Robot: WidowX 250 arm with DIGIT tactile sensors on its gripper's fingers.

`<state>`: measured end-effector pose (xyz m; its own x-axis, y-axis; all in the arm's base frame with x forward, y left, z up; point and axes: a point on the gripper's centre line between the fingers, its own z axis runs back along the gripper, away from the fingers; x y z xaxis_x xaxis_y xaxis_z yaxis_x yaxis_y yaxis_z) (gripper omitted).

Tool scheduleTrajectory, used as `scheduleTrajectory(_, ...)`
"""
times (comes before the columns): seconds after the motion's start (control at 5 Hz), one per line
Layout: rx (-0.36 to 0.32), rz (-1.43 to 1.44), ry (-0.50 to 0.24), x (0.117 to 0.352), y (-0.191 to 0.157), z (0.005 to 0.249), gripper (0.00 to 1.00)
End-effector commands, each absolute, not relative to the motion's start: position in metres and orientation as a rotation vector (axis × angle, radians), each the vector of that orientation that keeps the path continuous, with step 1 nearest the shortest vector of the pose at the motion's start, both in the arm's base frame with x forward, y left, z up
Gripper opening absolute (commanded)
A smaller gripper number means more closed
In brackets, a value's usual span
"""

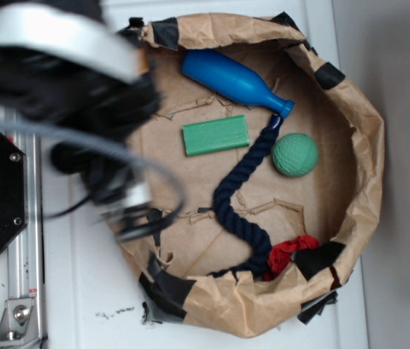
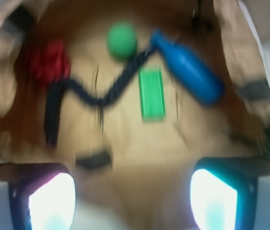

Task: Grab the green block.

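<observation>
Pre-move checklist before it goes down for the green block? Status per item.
1. Target found: green block lies flat on the paper floor of the paper basket. ok.
2. Top of block free: nothing lies on it. ok.
3. Neighbours: blue bottle and navy rope are close to the block but apart from it; green ball sits beyond the rope. ok.
4. Gripper empty and open: the fingers stand wide with nothing between them. ok.
5. Alignment: in the wrist view the block is ahead of the gap, not under it. not ok.
6. Height above the block: wrist view blurred, but the gripper is well above it. ok.
</observation>
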<state>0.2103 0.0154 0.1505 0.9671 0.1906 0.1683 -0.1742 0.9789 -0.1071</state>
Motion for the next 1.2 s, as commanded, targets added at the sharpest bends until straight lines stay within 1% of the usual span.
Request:
scheduleTrajectory(0.0,-0.034,0.197,-0.162,0.257,0.026,0.103,1.0)
scheduleTrajectory(0.2,-0.01,0.139,-0.108,0.253,0.021,0.073,1.0)
scheduleTrajectory(0.4,-0.03,0.057,-0.089,0.247,0.021,0.049,1.0)
scheduleTrajectory(0.6,0.011,0.042,-0.076,0.248,0.017,0.037,1.0)
scheduleTrajectory(0.8,0.068,0.019,-0.079,0.255,0.017,0.027,1.0)
scheduleTrajectory(1.0,0.066,-0.015,-0.087,0.265,0.017,0.023,1.0)
